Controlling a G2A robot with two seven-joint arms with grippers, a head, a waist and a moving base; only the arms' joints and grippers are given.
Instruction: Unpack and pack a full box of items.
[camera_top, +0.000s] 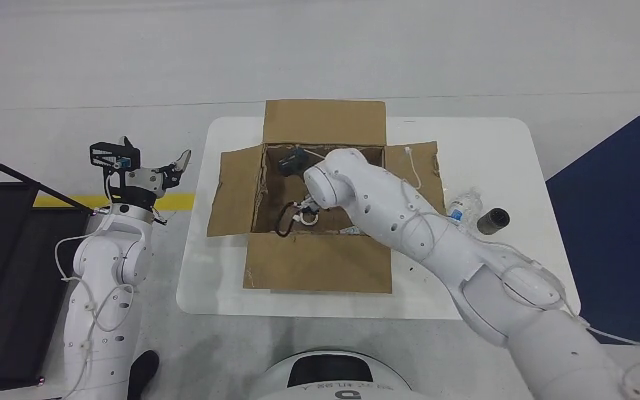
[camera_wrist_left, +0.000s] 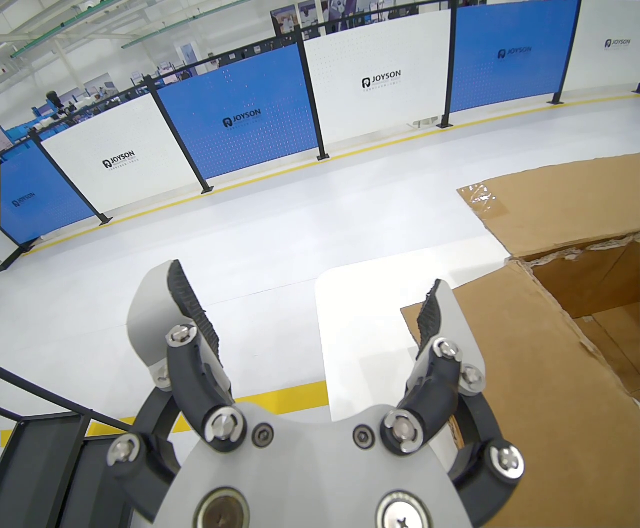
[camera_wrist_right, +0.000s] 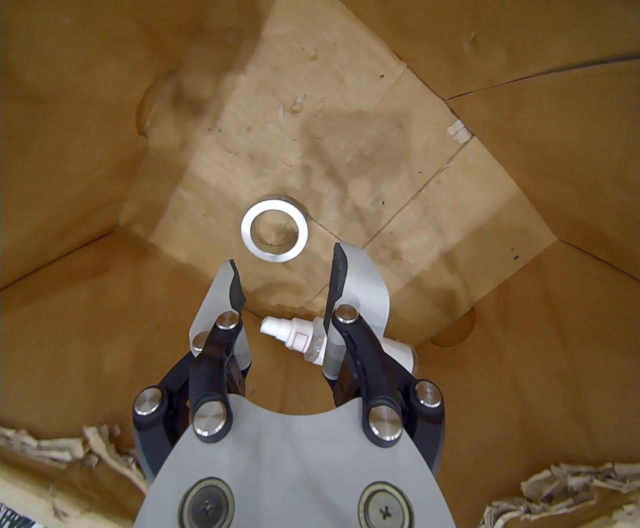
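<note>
An open cardboard box (camera_top: 315, 122) with its flaps spread sits on the white table (camera_top: 470, 140). My right arm goes down into the box; its gripper (camera_wrist_right: 285, 262) hangs open above the box floor (camera_wrist_right: 350, 150). A metal ring (camera_wrist_right: 274, 236) lies flat on that floor just beyond the fingertips. A small white spray bottle (camera_wrist_right: 300, 341) lies on its side under the gripper, partly hidden by one finger. My left gripper (camera_wrist_left: 305, 300) is open and empty, held off the table's left side, beside the box flap (camera_wrist_left: 525, 380).
On the table to the right of the box lie a clear plastic bottle (camera_top: 462, 206) and a dark cylinder (camera_top: 494, 220). A black rack (camera_top: 25, 270) stands on the floor at the far left. Blue and white partition panels (camera_wrist_left: 260, 115) fence the room behind.
</note>
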